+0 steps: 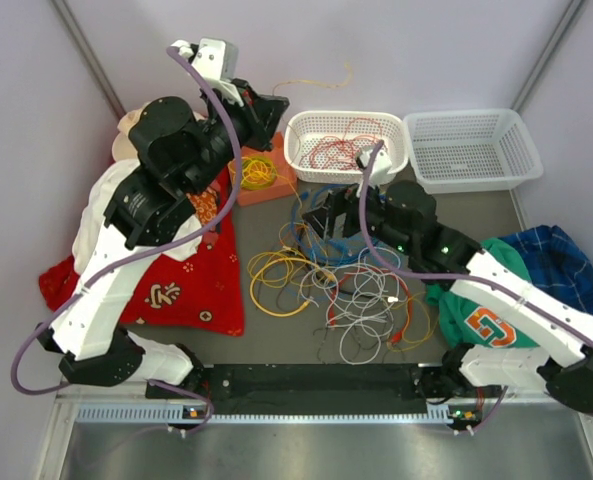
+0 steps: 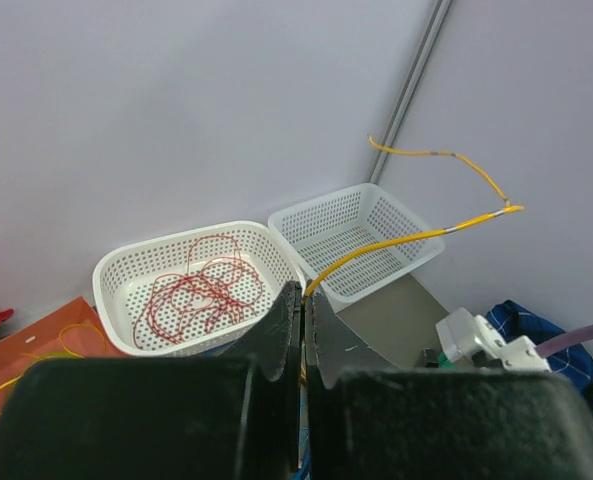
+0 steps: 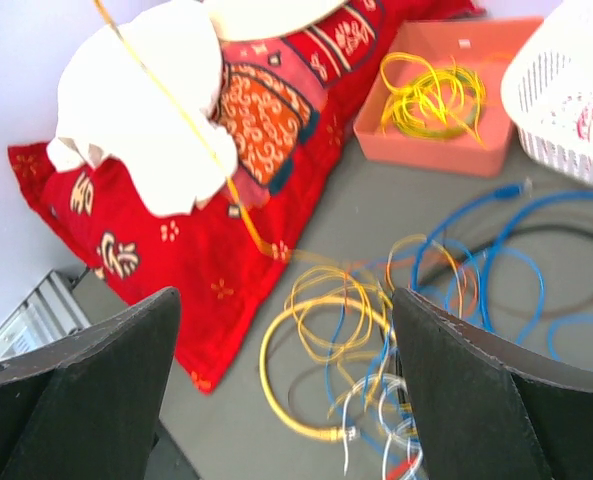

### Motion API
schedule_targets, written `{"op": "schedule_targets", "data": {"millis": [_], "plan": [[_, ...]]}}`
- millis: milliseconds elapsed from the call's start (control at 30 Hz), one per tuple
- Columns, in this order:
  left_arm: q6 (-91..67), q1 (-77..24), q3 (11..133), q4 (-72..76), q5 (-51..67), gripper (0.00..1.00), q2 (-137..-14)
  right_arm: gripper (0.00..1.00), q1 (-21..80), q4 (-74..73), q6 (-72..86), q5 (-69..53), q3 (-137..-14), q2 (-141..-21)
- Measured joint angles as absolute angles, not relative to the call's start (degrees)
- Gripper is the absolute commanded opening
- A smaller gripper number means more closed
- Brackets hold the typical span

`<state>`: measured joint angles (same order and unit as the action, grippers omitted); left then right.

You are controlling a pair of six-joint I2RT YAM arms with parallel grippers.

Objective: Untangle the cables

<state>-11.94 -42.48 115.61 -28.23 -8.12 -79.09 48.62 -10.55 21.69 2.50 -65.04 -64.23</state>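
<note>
**Overhead view.** I see the tangle of thin yellow, blue, white, red-orange and black cables (image 1: pixel 341 285) lying at centre frame on the grey table (image 1: pixel 276 345). It sits between the red patterned cloth (image 1: pixel 201 290) at left and the green garment with an orange emblem (image 1: pixel 481 320) at lower right. The left gripper (image 1: pixel 266 112) is raised at upper centre-left, above the salmon-coloured shallow tray (image 1: pixel 276 192) that holds a yellow coiled ring (image 1: pixel 256 172). The right gripper (image 1: pixel 321 215) hangs over the upper edge of the tangle, just below the baskets.

**Left wrist view.** The fingers (image 2: pixel 276 335) are pressed together on a single yellow cable strand (image 2: pixel 396 240). Its free end runs out to the right of frame, bends, and doubles back in the air in front of the wall. Beneath it stand two white perforated plastic baskets side by side. The left-hand basket (image 2: pixel 111 275) contains loose red wires (image 2: pixel 191 295); the right-hand basket (image 2: pixel 328 200) stands just beside it.

**Right wrist view.** I see the two dark fingers (image 3: pixel 106 390) spread wide at lower left and lower right, with nothing between them. They hover above the yellow and blue loops of the tangle. From those loops one taut yellow strand climbs diagonally across the red cloth to the upper left edge of the frame. The tray lies at upper right.
</note>
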Motion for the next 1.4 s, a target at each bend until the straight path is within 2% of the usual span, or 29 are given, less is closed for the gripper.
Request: {"op": "schedule_targets", "data": {"millis": [167, 267, 300, 333, 367, 433, 500, 533, 600, 633, 667, 967, 1100, 1267, 1400], "plan": [[-12.36, -42.48, 114.87, -28.27, -7.68, 0.0, -79.09, 0.8, 48.62, -6.09, 20.56, 0.89, -68.31, -70.83], [-12.36, -42.48, 114.56, -28.32, -7.46, 0.0, -79.09, 0.6, 48.64, -4.75, 20.43, -0.38, -69.84, -74.52], [-12.36, -42.48, 114.48, -28.32, -7.42, 0.0, -79.09, 0.44, 48.62, -4.54, 20.56, -0.8, -70.39, -75.66], [-12.36, -42.48, 114.37, -28.32, -7.42, 0.0, -79.07, 0.35, 48.62, -4.08, 20.67, -1.32, -70.89, -76.86], [-12.36, -42.48, 114.21, -28.32, -7.42, 0.0, -79.02, 0.16, 48.62, -3.9, 20.36, -1.69, -71.16, -77.54], [-12.34, -42.48, 113.73, -28.29, -7.49, 0.0, -78.98, 0.0, 48.64, -3.64, 20.32, -1.91, -71.4, -78.52], [-12.32, -42.48, 112.73, -28.25, -7.7, 0.04, -78.74, 0.0, 48.62, -4.16, 20.64, -1.37, -71.4, -78.65], [-12.32, -42.48, 112.07, -28.23, -7.99, 0.15, -78.52, 0.0, 48.62, -4.36, 20.56, -0.93, -71.46, -78.52], [-12.19, -42.48, 109.67, -28.05, -9.13, 0.52, -77.52, 0.0, 48.64, -6.33, 19.99, 0.51, -72.38, -77.89], [-12.1, -42.48, 108.05, -28.05, -10.02, 0.96, -76.73, 0.0, 48.62, -7.84, 19.49, 1.41, -73.01, -77.14], [-12.62, -42.48, 105.91, -27.88, -11.03, 0.99, -75.7, 0.0, 48.62, -9.63, 19.03, 2.28, -74.06, -76.29], [-14.17, -42.48, 80.23, -20.47, -19.25, 0.99, -60.99, 0.0, 48.62, -22.39, 13.96, 11.66, -92.77, -66.7], [-14.46, -42.48, 68.47, -11.6, -19.94, 0.99, -52.71, 0.0, 48.62, -25.36, 13.02, 13.65, -100.16, -64.6], [-14.44, -42.48, 57.12, 6.35, -15.22, 0.98, -46.06, 0.0, 48.62, -29.17, 13.98, 13.67, -106.37, -64.84], [-13.78, -42.44, 53.17, 22.04, -4.89, 0.98, -46.41, 0.0, 48.62, -32.25, 16.51, 12.67, -107.02, -64.97]]}}
